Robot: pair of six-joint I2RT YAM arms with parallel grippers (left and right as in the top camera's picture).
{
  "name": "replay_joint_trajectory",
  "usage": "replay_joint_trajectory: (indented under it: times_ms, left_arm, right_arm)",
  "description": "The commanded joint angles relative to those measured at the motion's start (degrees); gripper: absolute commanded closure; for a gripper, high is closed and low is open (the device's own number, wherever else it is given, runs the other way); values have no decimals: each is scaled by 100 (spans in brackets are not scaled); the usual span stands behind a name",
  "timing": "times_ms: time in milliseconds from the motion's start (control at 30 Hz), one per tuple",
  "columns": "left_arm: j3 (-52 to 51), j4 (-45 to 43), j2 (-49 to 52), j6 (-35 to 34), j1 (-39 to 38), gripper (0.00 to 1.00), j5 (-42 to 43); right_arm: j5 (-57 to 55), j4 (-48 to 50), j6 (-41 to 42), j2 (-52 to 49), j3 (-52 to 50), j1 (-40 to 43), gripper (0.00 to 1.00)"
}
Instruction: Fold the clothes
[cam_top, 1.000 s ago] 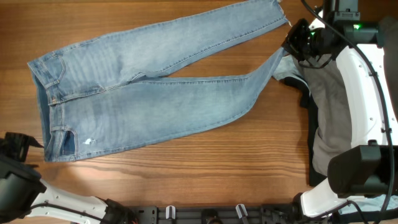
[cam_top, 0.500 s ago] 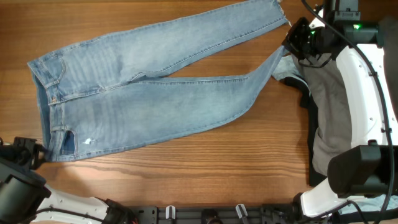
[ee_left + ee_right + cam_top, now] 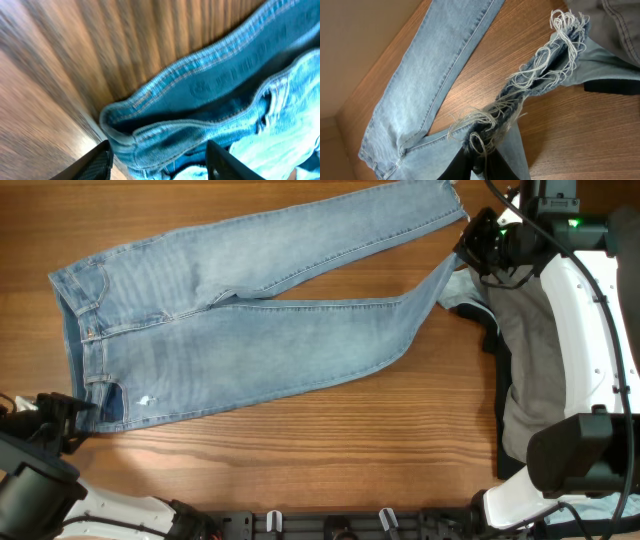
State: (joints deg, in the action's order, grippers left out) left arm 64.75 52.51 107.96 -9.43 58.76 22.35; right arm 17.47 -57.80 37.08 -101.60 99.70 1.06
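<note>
One pair of jeans (image 3: 250, 330) with two legs. Three other clothes: one grey garment (image 3: 535, 370), one pale-blue piece (image 3: 462, 290), one black piece (image 3: 492, 330). One worktop (image 3: 300, 450). Two tools: left tool (image 3: 75, 415), right tool (image 3: 478, 245).

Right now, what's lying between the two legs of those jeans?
Nothing but a wedge of bare wooden table, widening toward the hems of the jeans; the overhead view shows it.

The left gripper (image 3: 78, 415) has slid right to the waistband corner of the long light-blue denim jeans (image 3: 250, 330). The jeans' waist end has shifted slightly right and upward.
</note>
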Motion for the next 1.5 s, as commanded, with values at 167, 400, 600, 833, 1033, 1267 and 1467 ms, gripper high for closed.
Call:
replay_joint_trajectory:
  times_ms: [167, 400, 600, 833, 1033, 1267, 1467]
  left_arm:
    - [-772, -699, -173, 243, -302, 54, -772]
    - [-385, -162, -374, 103, -299, 96, -1110]
    - [1569, 1497, -1193, -326, -299, 96, -1766]
    - [2822, 2404, -2024, -846, -299, 96, -3689]
    - [2822, 2337, -2009, -1056, -160, 96, -3344]
    - [2820, 400, -1303, -1060, -791, 96, -2122]
    - [2820, -846, 308, -1051, -1561, 31, -2046]
  right_arm:
    - [-254, 79, -63, -85, 74, 9, 88]
    - [-422, 153, -304, -28, 81, 44, 90]
    - [-721, -39, -302, 713, 81, 361, 92]
    - [-719, -378, 96, 1814, 81, 540, 96]
    - [-787, -11, 710, 1547, 79, 514, 96]
    - [7, 2914, 1091, -719, 79, -116, 96]
    - [350, 6026, 997, -2804, 79, -640, 19]
